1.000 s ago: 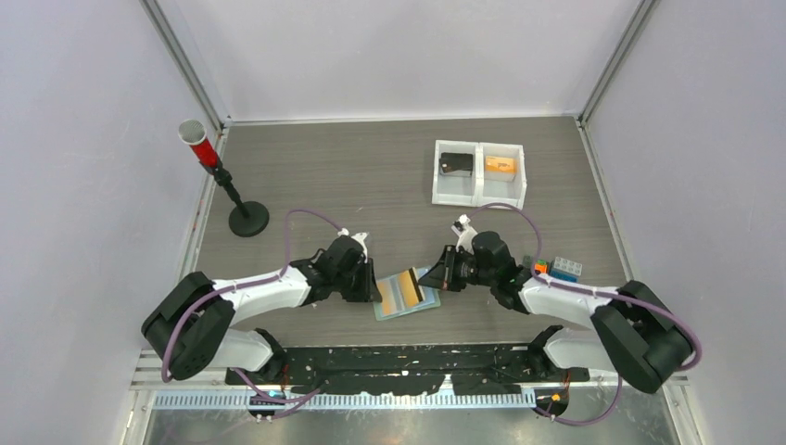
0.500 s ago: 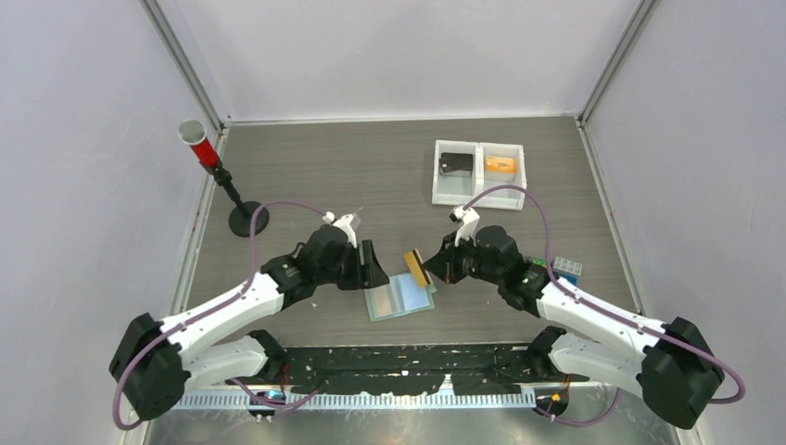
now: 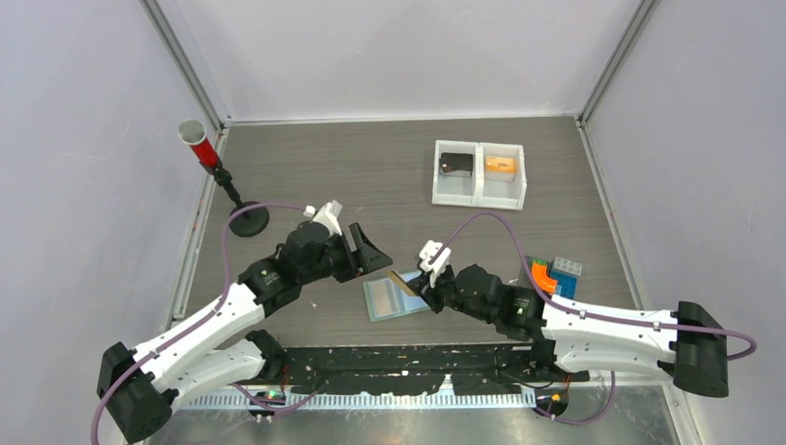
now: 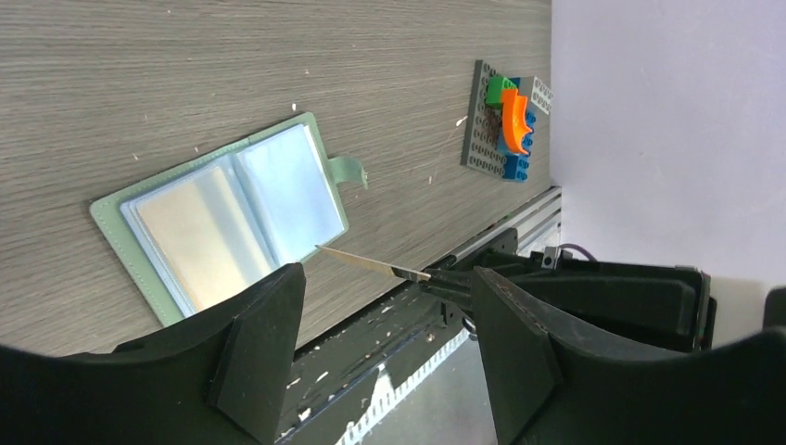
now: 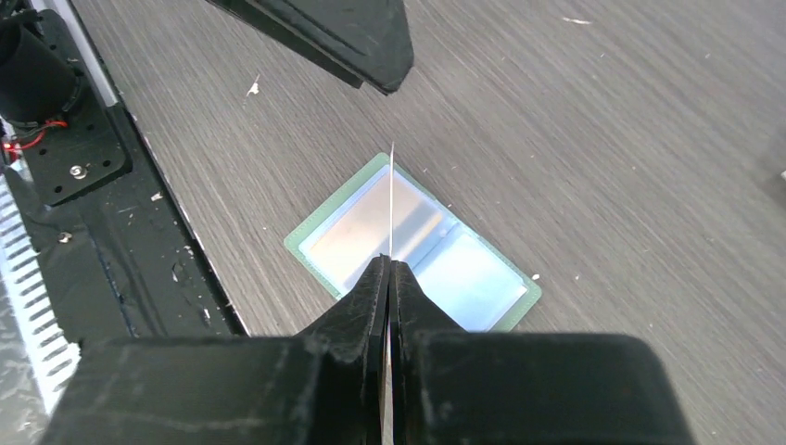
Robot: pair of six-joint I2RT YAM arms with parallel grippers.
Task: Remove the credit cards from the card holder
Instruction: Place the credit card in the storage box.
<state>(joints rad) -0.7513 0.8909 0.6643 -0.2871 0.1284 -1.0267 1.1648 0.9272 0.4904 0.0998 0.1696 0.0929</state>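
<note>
One orange-tan card is pinched edge-on in the right gripper, held well above the open card holder. The holder lies flat on the table near the front edge. The left gripper hovers beside it, fingers spread, empty.

top camera looks down from the near edge over the whole table; both wrist cameras look down close, sharing the holder.

right claw pinching orange-tan card, card holder open flat
</note>
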